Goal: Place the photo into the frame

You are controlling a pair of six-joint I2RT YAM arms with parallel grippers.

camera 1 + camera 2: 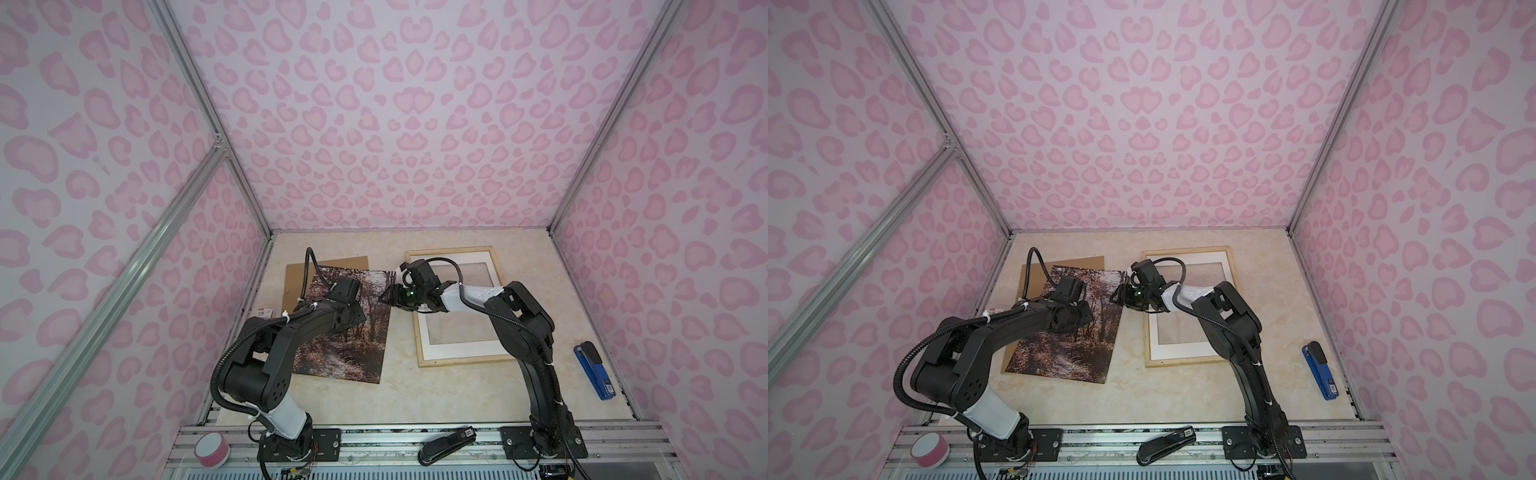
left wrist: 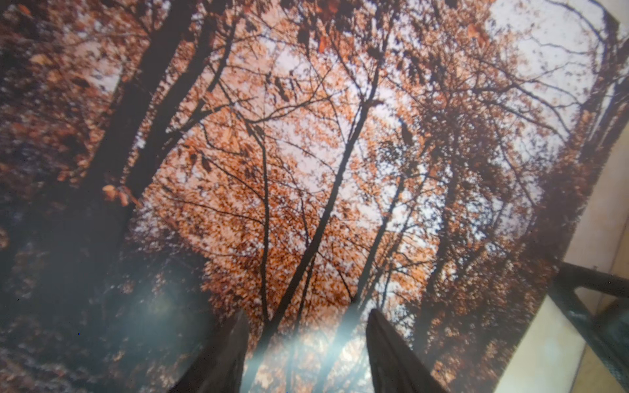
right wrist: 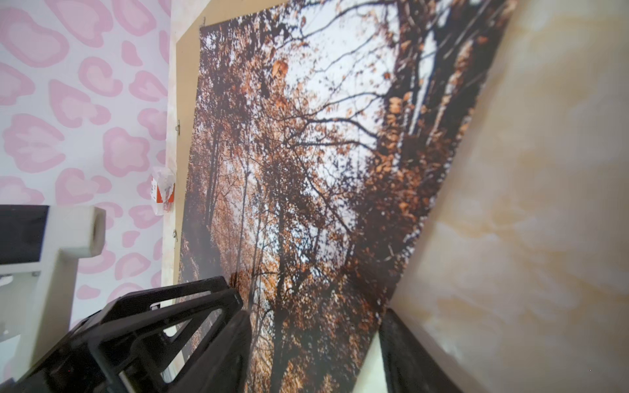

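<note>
The photo (image 1: 345, 345) (image 1: 1067, 353), an autumn forest print, lies face up on the left of the table, overlapping a brown board. The pale wood frame (image 1: 457, 363) (image 1: 1183, 363) lies to its right. My left gripper (image 2: 308, 313) hovers open just above the photo (image 2: 323, 153); in both top views its fingers are hidden under the arm. My right gripper (image 1: 384, 296) (image 1: 1115, 296) (image 3: 315, 316) is open at the photo's right edge. One finger is over the print (image 3: 306, 170), the other beside the edge. That edge looks slightly raised.
A white mat (image 1: 465, 348) sits inside the frame. The brown backing board (image 1: 328, 262) lies under the photo's far left corner, with a small staple box (image 1: 264, 312) beside it. A blue stapler (image 1: 592, 370) lies at the right, a black stapler (image 1: 446, 446) and a tape roll (image 1: 212, 451) at the front rail.
</note>
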